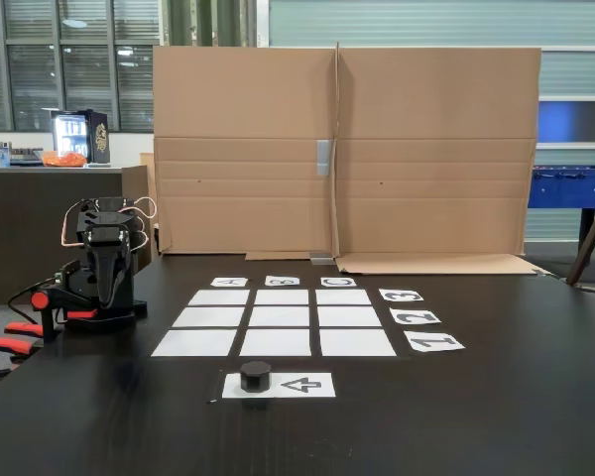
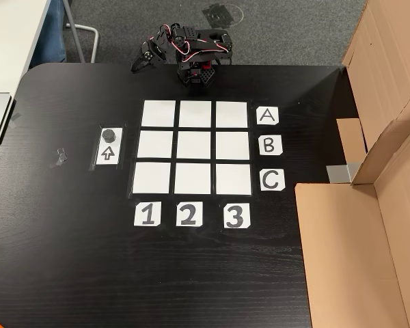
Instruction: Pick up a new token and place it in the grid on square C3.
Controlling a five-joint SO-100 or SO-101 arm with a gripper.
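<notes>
Left of centre in your top-down fixed view, token [image 2: 109,134] on arrow sheet [image 2: 109,146], square C3 [image 2: 233,179] bare, your folded arm [image 2: 195,56] at upper edge, jaws' state unreadable.

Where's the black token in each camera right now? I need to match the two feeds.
Front fixed view: the token sits low centre, on the arrow sheet, left of the arrow.
Top-down fixed view: the token sits left of the grid, above the arrow.
Shared landmark: the arrow sheet.
</notes>
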